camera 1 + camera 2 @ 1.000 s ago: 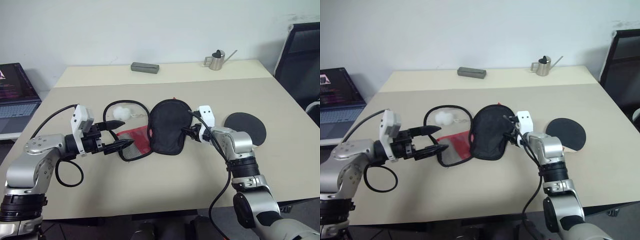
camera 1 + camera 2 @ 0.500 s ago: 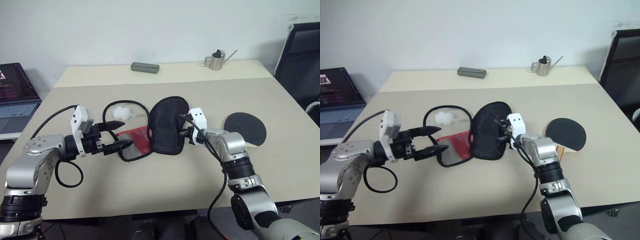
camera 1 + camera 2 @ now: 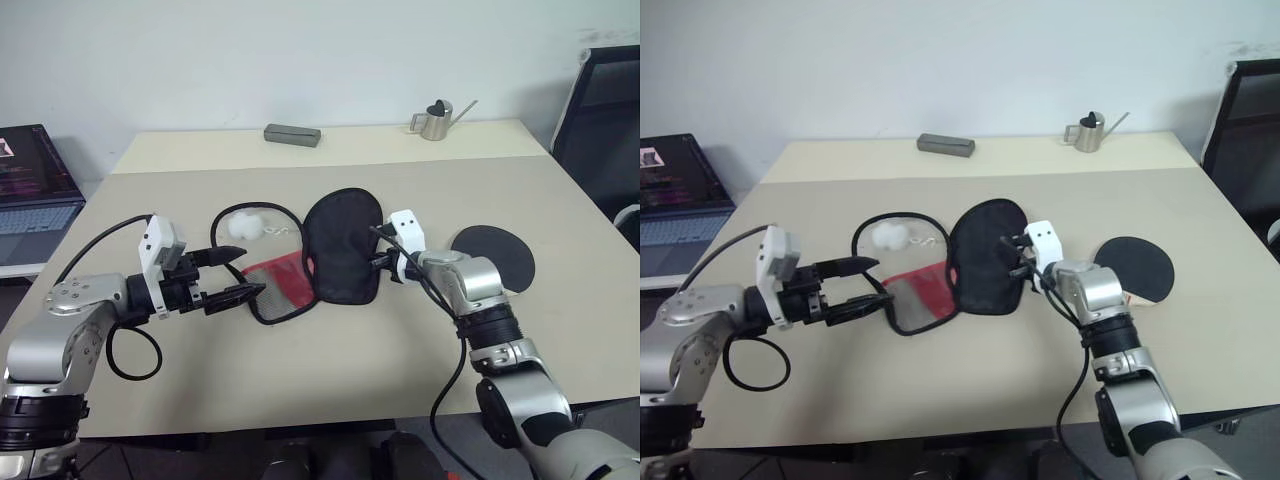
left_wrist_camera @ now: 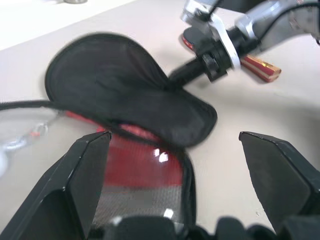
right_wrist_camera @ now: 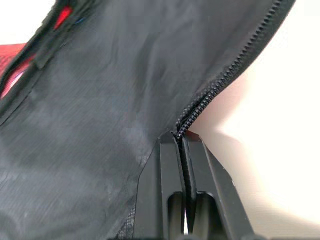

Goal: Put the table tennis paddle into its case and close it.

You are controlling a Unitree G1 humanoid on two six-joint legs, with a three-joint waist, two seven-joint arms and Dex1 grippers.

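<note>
A: Pinching the case [image 3: 342, 246] flap's zipper edge, right gripper [image 5: 182, 145] clamped; left gripper [image 3: 238, 274] gaping by the mesh.
B: Risk?
A: Thin grip, flap may slip; table tennis paddle [image 3: 494, 256] lies outside, beside my right arm.

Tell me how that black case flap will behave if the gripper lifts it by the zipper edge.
Probably floppy: the case is creased soft fabric and should drape. Likely light, since the right gripper pinches only its zipper edge. It may slip from so thin a pinch.

Grey block [image 3: 292, 134], metal watering can [image 3: 435, 120], laptop [image 3: 30, 190], perhaps a chair [image 3: 603, 110]
</note>
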